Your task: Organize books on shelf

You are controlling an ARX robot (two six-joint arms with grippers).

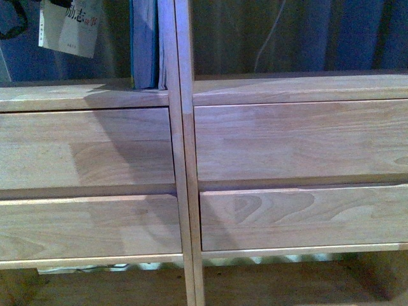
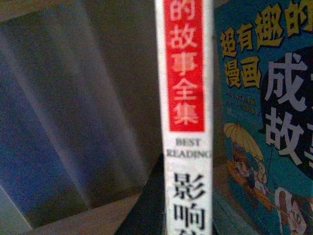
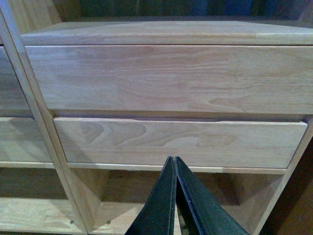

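Observation:
The white paperback (image 1: 69, 25) hangs tilted in the upper left compartment of the light wood shelf (image 1: 280, 140). In the left wrist view its white spine with a red mark (image 2: 185, 98) runs up the middle. My left gripper (image 2: 187, 223) is shut on it, with a dark finger (image 2: 146, 205) showing on each side of the spine. The teal book (image 1: 145, 44) stands upright against the vertical post, and its cover (image 2: 266, 122) shows just beside the paperback. My right gripper (image 3: 175, 164) is shut and empty in front of the lower right drawer front (image 3: 176, 142).
Two drawer fronts fill each column below the top board (image 1: 89, 95). An open compartment (image 3: 122, 196) lies under the right drawers. Blue cloth (image 1: 357, 32) hangs behind the open-backed upper right compartment.

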